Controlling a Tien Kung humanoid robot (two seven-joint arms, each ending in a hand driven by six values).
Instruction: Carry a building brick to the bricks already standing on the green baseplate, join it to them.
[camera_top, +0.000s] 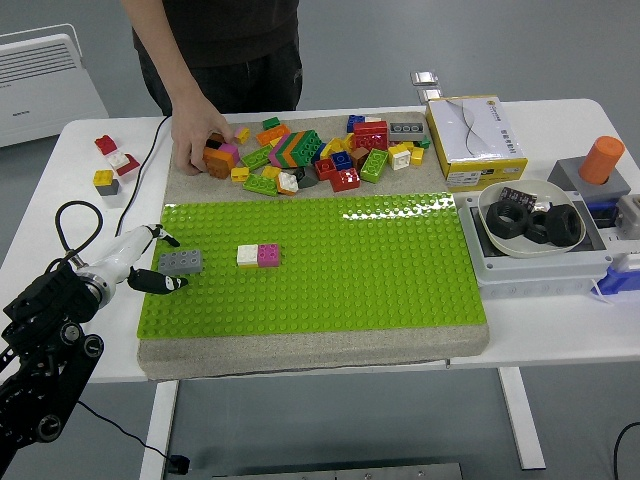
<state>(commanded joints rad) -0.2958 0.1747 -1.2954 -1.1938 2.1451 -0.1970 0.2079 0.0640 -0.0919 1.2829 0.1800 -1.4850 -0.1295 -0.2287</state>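
Observation:
A grey brick (181, 262) sits on the green baseplate (380, 270) near its left edge. My left hand (172, 262) comes in from the left with its fingers (165, 237) spread. One black-tipped finger is above the brick's left end and one below, with no firm grasp showing. A joined white and magenta brick pair (259, 255) stands a short way to the right of the grey brick. A pile of loose coloured bricks (320, 152) lies behind the baseplate. My right hand is out of view.
A person's hand (195, 135) rests on an orange brick at the pile's left end. A yellow-and-white box (475, 135), a white bowl of black rings (532, 220) and an orange cylinder (602, 158) stand at the right. Small bricks (110, 165) lie far left.

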